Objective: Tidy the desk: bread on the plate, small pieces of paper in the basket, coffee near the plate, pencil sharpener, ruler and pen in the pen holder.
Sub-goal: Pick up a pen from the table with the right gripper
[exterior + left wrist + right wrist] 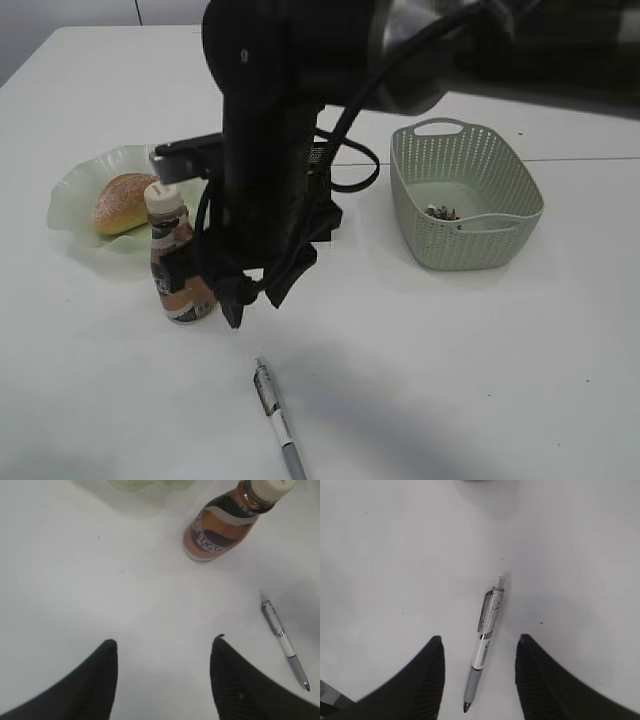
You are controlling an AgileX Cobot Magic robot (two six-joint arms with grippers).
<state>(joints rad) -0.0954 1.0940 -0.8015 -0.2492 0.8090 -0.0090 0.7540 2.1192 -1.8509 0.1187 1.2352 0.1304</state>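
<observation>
One pen (486, 655) lies on the table well below the open, empty right gripper's (477, 652) jaws, pointing along the gap.

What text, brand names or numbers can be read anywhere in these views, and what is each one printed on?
"SCAF" is all that can be made out, blurred and cut off, on the brown label of the coffee bottle; a smaller line beneath it is too blurred to read.
Pen: a small dark mark on the white barrel, too small to read.
Basket, plate, bread: no text visible.
</observation>
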